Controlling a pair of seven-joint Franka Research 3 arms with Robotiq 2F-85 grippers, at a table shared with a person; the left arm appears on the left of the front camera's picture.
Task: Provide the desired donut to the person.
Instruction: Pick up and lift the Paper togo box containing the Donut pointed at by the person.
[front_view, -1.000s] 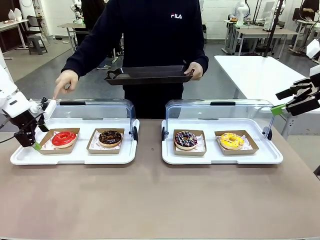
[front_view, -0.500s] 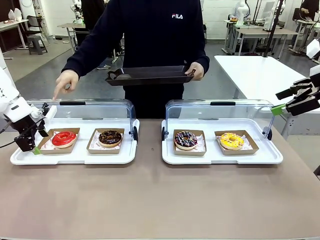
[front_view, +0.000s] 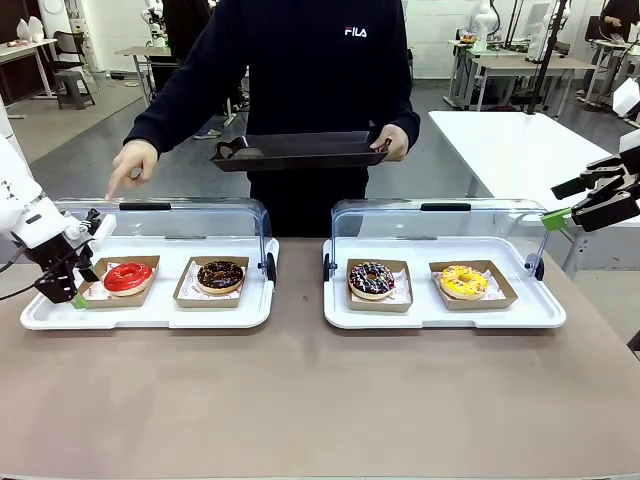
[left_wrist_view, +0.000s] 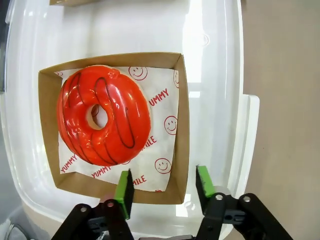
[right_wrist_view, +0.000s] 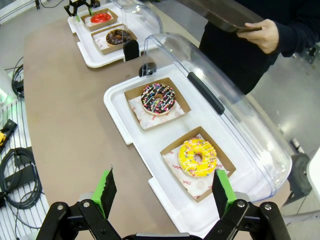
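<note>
A red-glazed ring donut (left_wrist_view: 125, 115) with a smooth, glossy surface and thin dark icing lines lies flat, hole upward, in a shallow brown cardboard tray (left_wrist_view: 182, 125) lined with white paper printed with red smileys and "YUMMY" (left_wrist_view: 162, 120). In the left wrist view the ring looks slightly oval, its longer span running toward and away from the claw, and the dark lines follow that span. The cardboard tray sits at the left end of a white moulded plastic tray (left_wrist_view: 215, 75) with rounded corners, under a raised clear curved lid (front_view: 190, 220), on the matte brown worktop (front_view: 320, 400). Beside it in the same white tray rests a chocolate-iced donut (front_view: 220, 274). The left claw (left_wrist_view: 164, 182) is low over the cardboard tray's left wall, green pads standing apart, one over that wall and one just outside the corner, closed on nothing. The right claw (right_wrist_view: 165, 192) hangs wide open and empty, well off to the right, above a second white tray (front_view: 440, 315) holding a dark sprinkled donut (front_view: 371, 279) and a yellow sprinkled donut (front_view: 464, 281). The person in a dark navy sweatshirt (front_view: 300, 80) stands at the far side, one hand (front_view: 132, 165) pointing an index finger down over the left lid, the other hand (front_view: 392, 140) holding a flat black rectangular tray (front_view: 300, 150) level.
</note>
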